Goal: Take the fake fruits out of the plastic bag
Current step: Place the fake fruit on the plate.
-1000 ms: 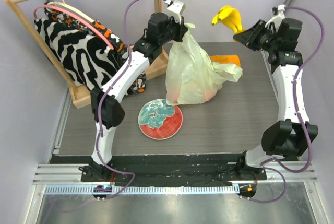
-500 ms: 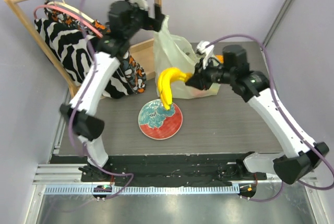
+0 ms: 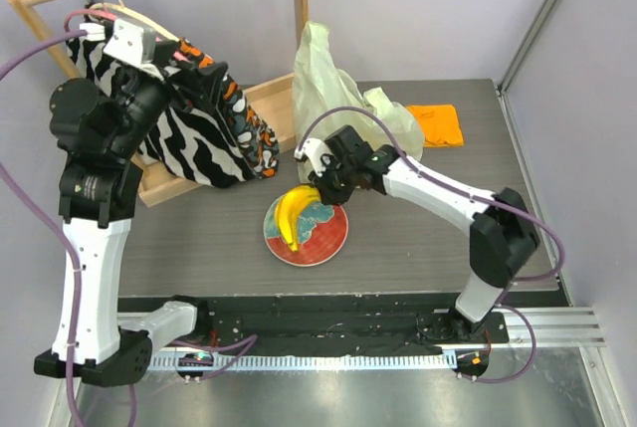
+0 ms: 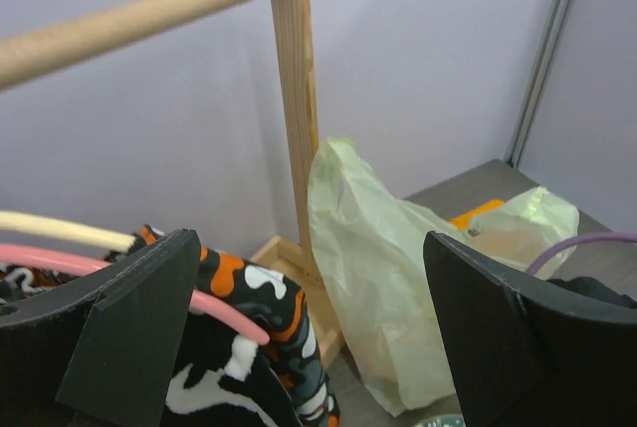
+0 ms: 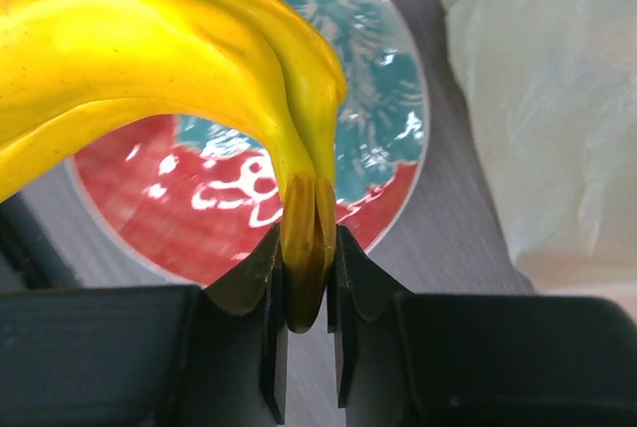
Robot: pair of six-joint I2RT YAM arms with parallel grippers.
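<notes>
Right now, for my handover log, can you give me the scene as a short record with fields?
bananas: over the plate, stem pinched by right fingers
left fingers: open, empty, up beside the clothes rack
plastic bag: standing beside the rack post, behind the plate
orange cloth: flat, right of bag
</notes>
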